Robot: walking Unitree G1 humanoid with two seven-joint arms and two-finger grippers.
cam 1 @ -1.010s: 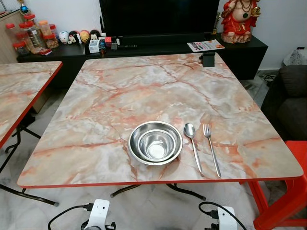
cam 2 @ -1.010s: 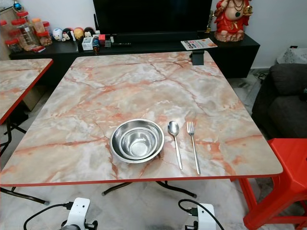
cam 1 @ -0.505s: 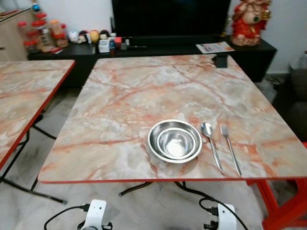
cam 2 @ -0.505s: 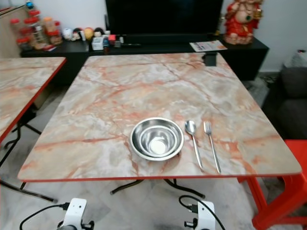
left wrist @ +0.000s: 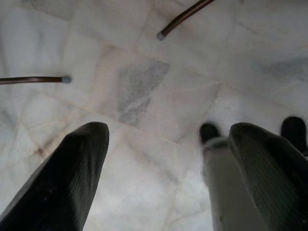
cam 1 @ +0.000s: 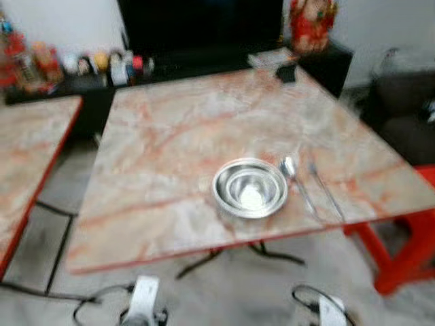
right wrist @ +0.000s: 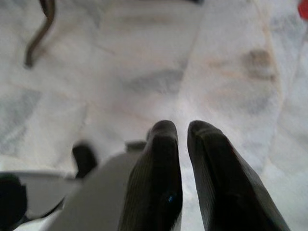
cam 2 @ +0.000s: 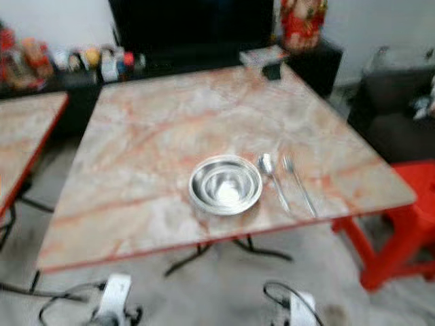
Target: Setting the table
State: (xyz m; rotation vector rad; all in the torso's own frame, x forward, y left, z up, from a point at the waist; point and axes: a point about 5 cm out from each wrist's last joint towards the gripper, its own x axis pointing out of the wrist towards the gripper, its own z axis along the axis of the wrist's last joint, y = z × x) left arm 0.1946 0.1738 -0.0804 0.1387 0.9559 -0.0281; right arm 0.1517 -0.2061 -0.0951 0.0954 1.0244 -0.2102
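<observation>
While both arms hang low over the pale marble floor (left wrist: 144, 86), the left pincer (left wrist: 168, 139) is seen with its two black fingers spread wide apart and nothing between them. The right pincer (right wrist: 183, 139) is seen with its fingers drawn almost together, only a thin slit left between the tips, and nothing is gripped. Dark thin legs of the table frame are caught on the floor beyond the left pincer, and a curved dark leg is caught beyond the right one.

From the head views, which are blurred, the white wrists of both arms are found at the lower edge, well below the near edge of the surface (cam 1: 177, 129). That marble-patterned surface with its red rim is seen ahead. Near its front edge, a steel bowl (cam 1: 250, 188) is set, with what looks like a second, smaller bowl nested inside it. Just beside the bowl on the robot's right a spoon (cam 1: 296, 182) is laid, and next to that a fork (cam 1: 326, 191), both pointing away from the robot.

A second marble surface (cam 1: 27, 142) is placed to the left. A red stool (cam 2: 401, 224) is seen at the right, a dark sofa (cam 2: 394, 115) behind it, and a black cabinet (cam 2: 204, 61) with jars, small figures and a red statue (cam 2: 299, 24) along the far wall.
</observation>
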